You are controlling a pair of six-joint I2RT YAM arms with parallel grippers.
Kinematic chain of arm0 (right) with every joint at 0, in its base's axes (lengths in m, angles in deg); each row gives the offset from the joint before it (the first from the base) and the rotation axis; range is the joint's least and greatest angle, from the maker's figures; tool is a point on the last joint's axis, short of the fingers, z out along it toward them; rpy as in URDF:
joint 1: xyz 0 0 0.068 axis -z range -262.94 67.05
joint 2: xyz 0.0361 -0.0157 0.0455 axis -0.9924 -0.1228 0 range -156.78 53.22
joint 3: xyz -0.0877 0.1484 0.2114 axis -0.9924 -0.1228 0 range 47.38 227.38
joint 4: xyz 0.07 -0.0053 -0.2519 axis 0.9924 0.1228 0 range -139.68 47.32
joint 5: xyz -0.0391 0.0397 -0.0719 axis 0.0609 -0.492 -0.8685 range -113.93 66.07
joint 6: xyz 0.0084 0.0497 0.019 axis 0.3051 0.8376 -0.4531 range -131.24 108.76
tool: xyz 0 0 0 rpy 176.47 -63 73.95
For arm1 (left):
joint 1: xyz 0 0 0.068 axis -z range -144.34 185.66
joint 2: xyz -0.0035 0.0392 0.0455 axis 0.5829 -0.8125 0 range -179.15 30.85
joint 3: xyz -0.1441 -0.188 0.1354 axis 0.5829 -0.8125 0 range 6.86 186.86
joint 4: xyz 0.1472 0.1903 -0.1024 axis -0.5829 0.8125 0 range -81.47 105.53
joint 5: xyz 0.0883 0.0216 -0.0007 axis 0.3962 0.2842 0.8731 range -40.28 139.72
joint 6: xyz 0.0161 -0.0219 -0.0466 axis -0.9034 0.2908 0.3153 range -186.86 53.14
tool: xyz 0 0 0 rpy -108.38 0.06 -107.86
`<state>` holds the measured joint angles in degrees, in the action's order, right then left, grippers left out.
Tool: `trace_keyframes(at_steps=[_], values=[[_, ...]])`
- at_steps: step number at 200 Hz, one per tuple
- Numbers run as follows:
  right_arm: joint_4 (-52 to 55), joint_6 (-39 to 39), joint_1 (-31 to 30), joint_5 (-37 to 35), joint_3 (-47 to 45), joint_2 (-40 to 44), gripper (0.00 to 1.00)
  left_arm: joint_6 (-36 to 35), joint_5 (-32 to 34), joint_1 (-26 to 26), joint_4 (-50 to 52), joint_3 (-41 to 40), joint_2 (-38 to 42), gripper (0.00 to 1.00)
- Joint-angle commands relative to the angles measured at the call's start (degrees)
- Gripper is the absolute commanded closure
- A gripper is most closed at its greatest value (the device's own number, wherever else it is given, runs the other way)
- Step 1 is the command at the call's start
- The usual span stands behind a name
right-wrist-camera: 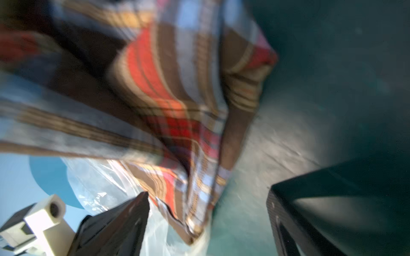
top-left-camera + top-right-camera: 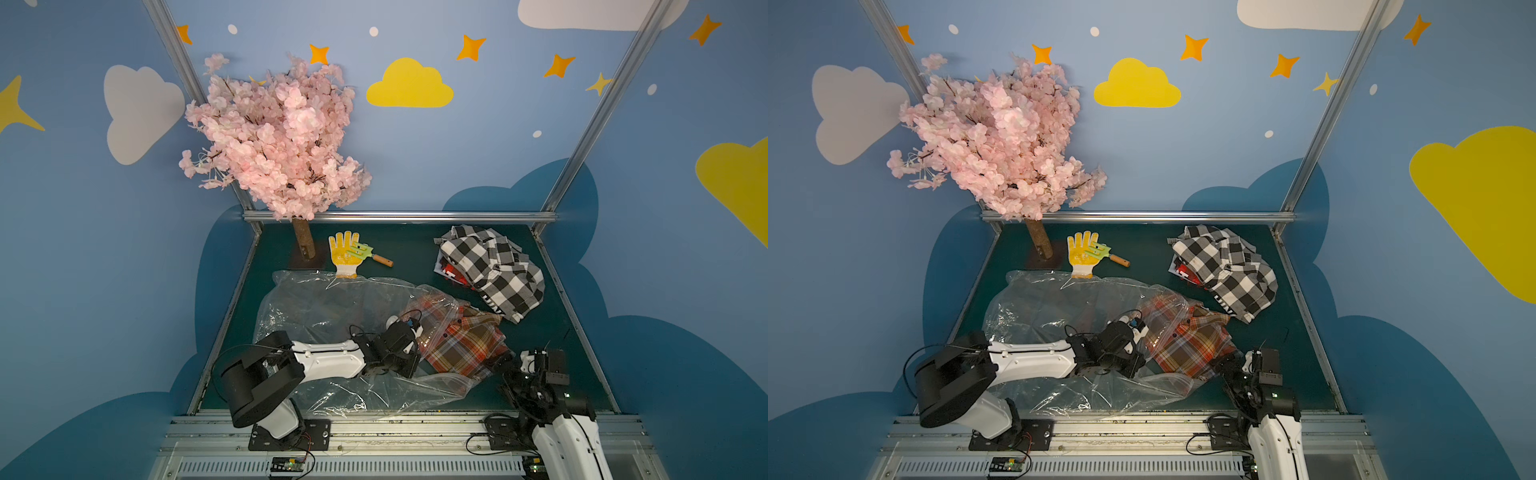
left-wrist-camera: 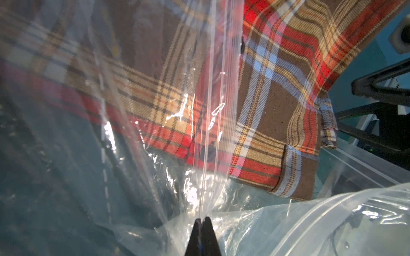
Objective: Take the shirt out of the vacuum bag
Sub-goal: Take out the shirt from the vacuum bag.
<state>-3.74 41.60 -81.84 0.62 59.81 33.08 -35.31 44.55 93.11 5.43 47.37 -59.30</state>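
Brown-plaid shirt (image 2: 461,345), one; vacuum bag (image 2: 316,303), one.

The left arm (image 2: 328,359) and right arm (image 2: 569,440) are made of white shells joined by black joints. Small screws (image 2: 307,353) are dotted along the white links. Thin black cables (image 2: 222,357) are looped alongside. The left gripper (image 3: 202,218) is formed of two black tapered fingers (image 3: 209,237).

Shirt (image 2: 465,347) partly inside vacuum bag (image 2: 316,307)
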Motion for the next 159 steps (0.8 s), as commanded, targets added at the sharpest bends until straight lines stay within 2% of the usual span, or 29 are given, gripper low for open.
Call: trace_keyframes(at_steps=[1, 40, 121, 127, 135, 159], values=[[-5.8, 6.5, -2.7, -4.5, -3.6, 1.5, 0.15, 0.2, -1.1, 0.3, 1.8, 0.0, -0.8, 0.97], [-10.6, 8.6, -5.4, -10.2, -5.3, 0.7, 0.15, 0.4, -0.9, 0.3, 2.4, 0.0, -0.6, 0.97], [-21.9, 9.7, -7.6, -12.3, -4.8, -15.2, 0.19, 0.7, -0.7, 0.3, 2.1, -0.7, -0.3, 0.97], [-22.6, 9.5, -7.8, -12.4, -4.6, -15.9, 0.22, 0.7, -0.6, 0.3, 2.2, -0.6, -0.3, 0.97], [-23.6, 9.3, -8.1, -12.3, -4.6, -16.9, 0.31, 0.6, -0.5, 0.3, 2.2, -0.7, -0.1, 0.97], [-24.0, 7.8, -8.3, -13.3, -4.1, -18.3, 0.69, 0.7, -0.3, 0.3, 2.4, -1.1, 0.2, 0.97]])
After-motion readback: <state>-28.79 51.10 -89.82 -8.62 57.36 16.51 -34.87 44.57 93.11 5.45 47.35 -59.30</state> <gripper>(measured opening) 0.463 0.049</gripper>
